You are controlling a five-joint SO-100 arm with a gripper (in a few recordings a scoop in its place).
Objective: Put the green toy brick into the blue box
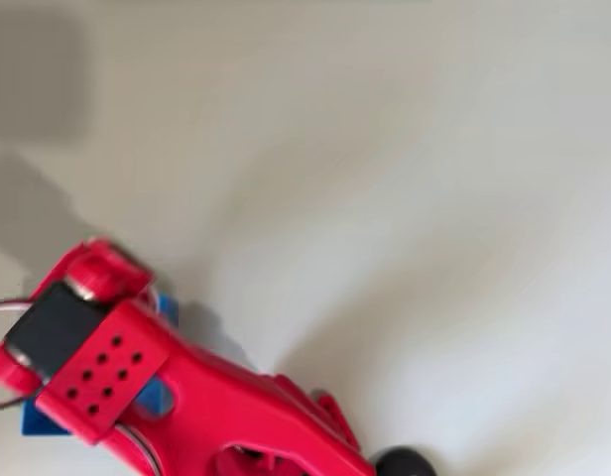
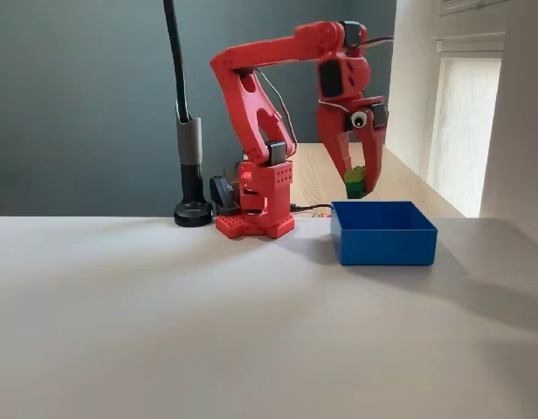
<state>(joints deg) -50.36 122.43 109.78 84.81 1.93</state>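
Observation:
In the fixed view the red arm reaches over to the right and its gripper (image 2: 357,185) points down, shut on the green toy brick (image 2: 355,181). The brick hangs just above the back left part of the blue box (image 2: 382,233), which stands on the white table right of the arm's base. Seen from overhead, the red arm covers the lower left, and small patches of the blue box (image 1: 43,420) peek out from under it. The brick is hidden there.
A black lamp pole on a round foot (image 2: 192,212) stands left of the arm's red base (image 2: 256,223). The wide white table (image 2: 208,323) stretches in front. A wall and a window lie to the right.

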